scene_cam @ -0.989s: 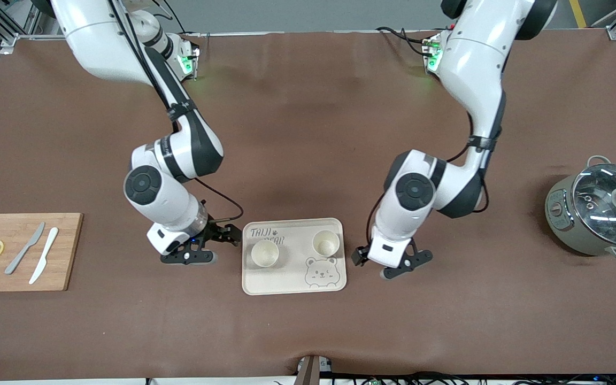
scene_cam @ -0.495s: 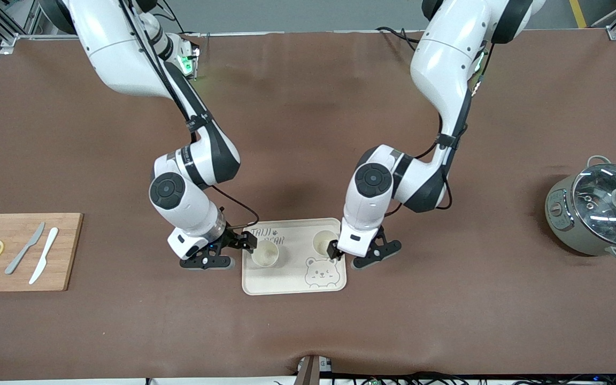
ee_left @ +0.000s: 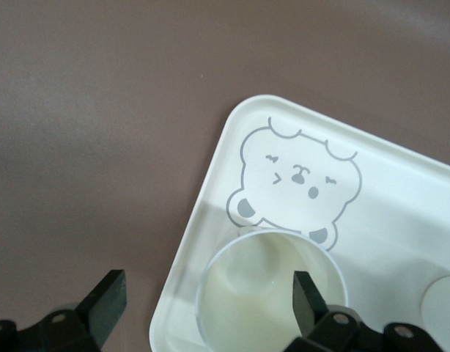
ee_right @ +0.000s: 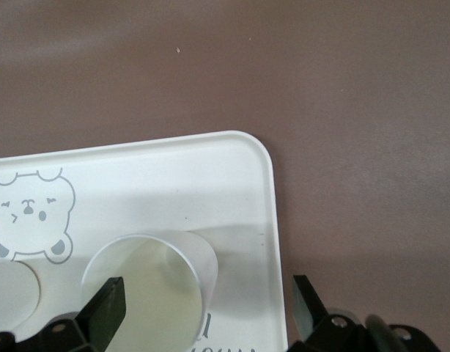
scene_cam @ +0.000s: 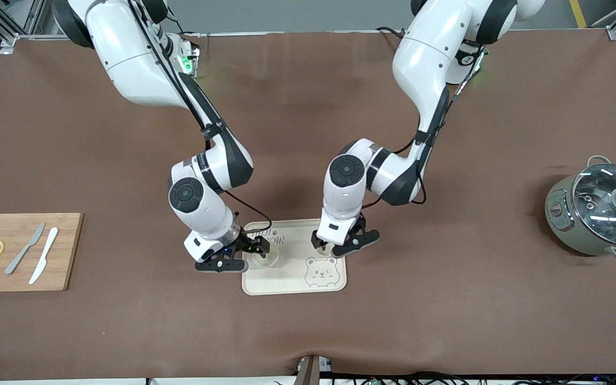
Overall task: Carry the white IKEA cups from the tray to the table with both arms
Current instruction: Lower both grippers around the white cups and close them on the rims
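Note:
Two cream-white cups stand on the bear-printed tray (scene_cam: 286, 280). My right gripper (scene_cam: 244, 255) is open at the tray's right-arm end, low over one cup (scene_cam: 266, 259). In the right wrist view the gripper (ee_right: 207, 304) straddles that cup's (ee_right: 148, 286) wall and the tray's (ee_right: 174, 176) rim. My left gripper (scene_cam: 340, 245) is open, low over the other cup (scene_cam: 325, 249), which it mostly hides. In the left wrist view the gripper (ee_left: 207, 301) has one finger (ee_left: 305, 297) over the cup (ee_left: 262, 293) and one off the tray (ee_left: 401, 191).
A wooden cutting board (scene_cam: 22, 251) with two knives and lemon slices lies toward the right arm's end. A grey pot (scene_cam: 599, 208) with a glass lid stands toward the left arm's end. Brown table surrounds the tray.
Both arms have swung inward from beside the tray. Each open gripper now sits over a cup on the tray. The cups have not moved.

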`<state>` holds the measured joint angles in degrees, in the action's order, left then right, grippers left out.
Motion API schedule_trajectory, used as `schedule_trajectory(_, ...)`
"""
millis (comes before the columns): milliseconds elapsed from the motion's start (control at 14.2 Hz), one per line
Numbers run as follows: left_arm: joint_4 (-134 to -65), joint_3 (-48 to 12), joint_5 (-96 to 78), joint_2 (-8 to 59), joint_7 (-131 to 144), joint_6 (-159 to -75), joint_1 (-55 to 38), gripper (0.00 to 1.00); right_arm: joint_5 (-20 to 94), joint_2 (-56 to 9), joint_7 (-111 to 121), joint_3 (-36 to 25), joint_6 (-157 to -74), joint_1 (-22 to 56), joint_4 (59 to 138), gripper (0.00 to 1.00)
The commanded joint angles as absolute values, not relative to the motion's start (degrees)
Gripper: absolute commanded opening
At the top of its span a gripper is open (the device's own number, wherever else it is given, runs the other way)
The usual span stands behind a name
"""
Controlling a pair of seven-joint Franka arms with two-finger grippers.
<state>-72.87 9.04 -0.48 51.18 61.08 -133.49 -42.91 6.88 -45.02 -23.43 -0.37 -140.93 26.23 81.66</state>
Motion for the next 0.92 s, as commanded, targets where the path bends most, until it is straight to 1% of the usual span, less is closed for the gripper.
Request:
schedule_trajectory(0, -71.37, 10.20, 0.70, 52.29, 62.67, -134.03, -43.59, 1.00, 6.86, -47.90, -24.61, -0.88, -142.99, 26.81, 79.54, 1.00)
schedule_trajectory(71, -71.37, 10.20, 0.70, 52.29, 62.93, -134.21, -43.59, 1.00, 6.68, -48.07, -24.61, -0.97, -143.26, 26.81, 79.54, 1.00)
schedule_trajectory(141, -71.37, 10.20, 0.62, 52.29, 64.58, -134.47, -43.42, 0.79, 6.68, -48.34, -24.61, -0.97, -143.35, 26.81, 79.54, 1.00)
schedule_trajectory(212, -71.37, 10.20, 0.62, 52.29, 65.99, -135.69, -43.33, 0.50, 6.68, -48.43, -24.61, -0.97, -143.35, 26.81, 79.54, 1.00)
schedule_trajectory(283, -71.45, 10.11, 0.62, 52.38, 66.35, -136.49, -43.33, 0.31, 6.59, -48.51, -24.61, -0.97, -143.35, 26.89, 79.54, 1.00)
schedule_trajectory(353, -71.37, 10.11, 0.62, 52.47, 66.44, -136.67, -43.33, 0.17, 6.59, -48.52, -24.61, -0.97, -143.35, 27.07, 79.54, 1.00)
schedule_trajectory(424, -71.37, 10.19, 0.62, 52.47, 66.45, -136.58, -43.33, 0.07, 6.59, -48.52, -24.61, -0.97, -143.35, 27.07, 79.54, 1.00)
schedule_trajectory(495, -71.45, 10.28, 0.70, 52.47, 66.45, -136.58, -43.33, 0.00, 6.59, -48.52, -24.52, -0.97, -143.35, 27.07, 79.54, 1.00)
schedule_trajectory(565, -71.46, 10.28, 0.70, 52.38, 66.36, -136.58, -43.33, 0.00, 6.68, -48.52, -24.61, -0.97, -143.35, 27.07, 79.54, 0.91)
schedule_trajectory(636, -71.37, 10.37, 0.70, 52.38, 66.44, -136.58, -43.42, 0.00, 6.94, -48.52, -24.70, -0.97, -143.35, 26.98, 79.54, 0.68)
schedule_trajectory(707, -71.37, 10.55, 0.70, 52.30, 66.45, -136.58, -43.42, 0.00, 7.03, -48.52, -24.70, -0.97, -143.35, 26.98, 79.54, 0.53)
schedule_trajectory(777, -71.45, 10.55, 0.62, 51.95, 66.62, -136.58, -43.33, 0.00, 6.94, -48.52, -24.70, -0.97, -143.35, 27.07, 79.63, 0.41)
schedule_trajectory(848, -71.37, 10.55, 0.62, 51.68, 67.58, -136.58, -43.24, 0.00, 7.03, -48.52, -24.78, -0.88, -143.35, 27.07, 79.63, 0.34)
